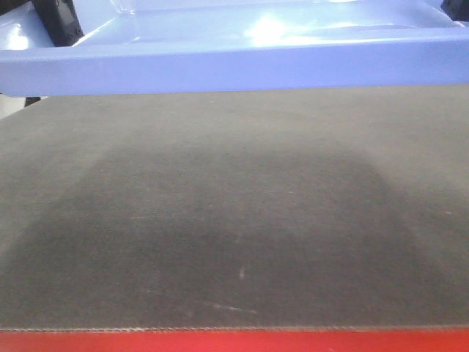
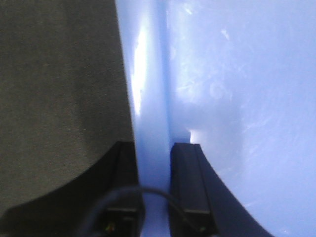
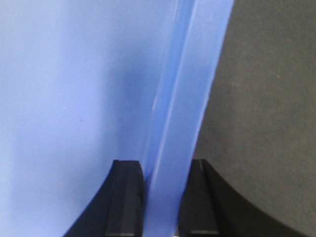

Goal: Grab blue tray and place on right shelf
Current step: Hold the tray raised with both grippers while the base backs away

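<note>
The blue tray [image 1: 234, 62] fills the top of the front view, with its near rim toward me and a broad shadow on the mat below it. My left gripper [image 2: 154, 148] is shut on the tray's left rim [image 2: 148, 98], one finger outside over the mat and one inside the tray. My right gripper [image 3: 165, 165] is shut on the tray's right rim [image 3: 187, 98] in the same way. A dark part of the left gripper [image 1: 55, 18] shows at the tray's far left corner. The right shelf is out of view.
A dark grey mat [image 1: 234, 220] covers the table under the tray. The table's red front edge [image 1: 234, 341] runs along the bottom of the front view. The mat also shows beside the tray in both wrist views.
</note>
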